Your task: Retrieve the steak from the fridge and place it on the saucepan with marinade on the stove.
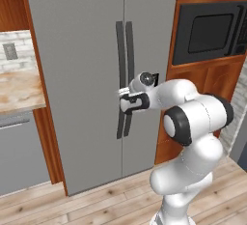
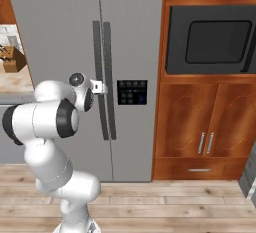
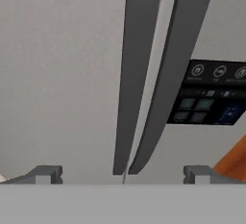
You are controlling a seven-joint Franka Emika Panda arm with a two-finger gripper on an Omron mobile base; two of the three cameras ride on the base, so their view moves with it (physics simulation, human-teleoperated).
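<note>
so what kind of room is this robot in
A home kitchen, by the look of it. A tall grey two-door fridge stands closed, a black built-in microwave sits in wooden cabinetry beside it, and a counter with a tiled backsplash runs off to the other side.

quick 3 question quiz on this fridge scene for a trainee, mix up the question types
1. True or false: both doors of the fridge are shut.
2. Multiple choice: the gripper is a) shut on a handle, b) open with both dark handles between its fingertips, c) holding the steak.
3. What black appliance sits in the wood cabinets to the right of the fridge?

Key
1. True; no gap or shelf shows.
2. b; the hand view shows both handles framed between the spread fingertips.
3. The microwave.
</note>
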